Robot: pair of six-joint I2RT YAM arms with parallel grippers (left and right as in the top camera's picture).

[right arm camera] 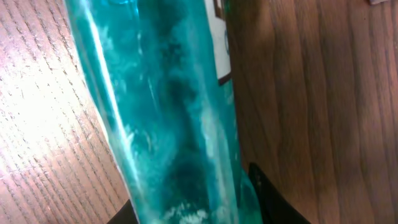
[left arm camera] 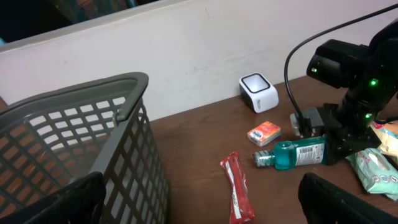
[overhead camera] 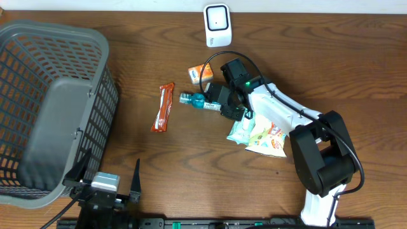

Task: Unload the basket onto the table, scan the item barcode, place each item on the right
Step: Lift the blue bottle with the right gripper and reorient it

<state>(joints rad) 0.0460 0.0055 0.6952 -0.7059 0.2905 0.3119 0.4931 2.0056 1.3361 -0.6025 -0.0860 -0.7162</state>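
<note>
Teal bottle (right arm camera: pixel 168 112) on its side, snug between right tool (overhead camera: pixel 219 105) fingers (right arm camera: pixel 270 202)

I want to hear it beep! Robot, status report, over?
Left fingers open, by basket. Right fingers around teal bottle, grip unclear. Bottle lying on table. Orange box between it and scanner.

The black left arm (overhead camera: pixel 102 191) sits high at the near left edge of the table (overhead camera: pixel 191 168), its left gripper (overhead camera: pixel 107 175) pointing far with jaws spread wide. The white-and-black right arm (overhead camera: pixel 280 114) reaches from the near right toward the middle. Its right gripper (overhead camera: pixel 220 105) has its jaws closed on a clear teal plastic bottle (overhead camera: pixel 198 100).
</note>
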